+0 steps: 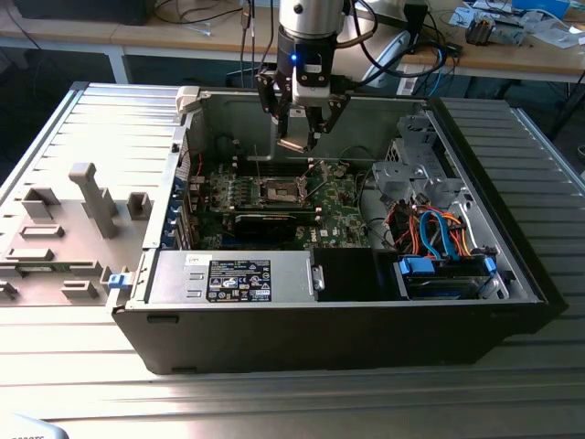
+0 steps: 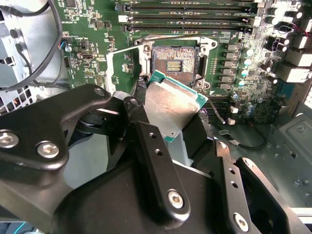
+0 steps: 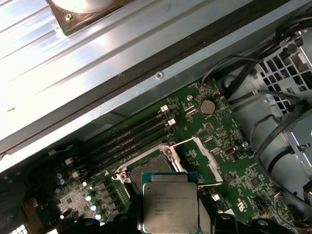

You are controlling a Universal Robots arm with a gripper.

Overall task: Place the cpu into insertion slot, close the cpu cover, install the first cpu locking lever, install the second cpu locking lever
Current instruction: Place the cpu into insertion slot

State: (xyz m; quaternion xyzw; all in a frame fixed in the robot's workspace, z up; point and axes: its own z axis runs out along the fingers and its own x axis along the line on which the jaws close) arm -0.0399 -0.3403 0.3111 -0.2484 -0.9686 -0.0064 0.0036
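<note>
The jaws were pinching the cpu (image 2: pixel 173 105) by opposite edges, holding it in the air above the green board (image 2: pixel 87 29), apart from the bare insertion slot (image 2: pixel 175 61). In the exterior view that slot lay at about six o'clock from the cpu, the cpu cover (image 3: pixel 208 160) stood open beside it, and the cpu's edges sat skewed to the slot's rim

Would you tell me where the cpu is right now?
In the second wrist view the cpu is clamped in the gripper, hanging just beside the open insertion slot and not yet seated in it.
</note>
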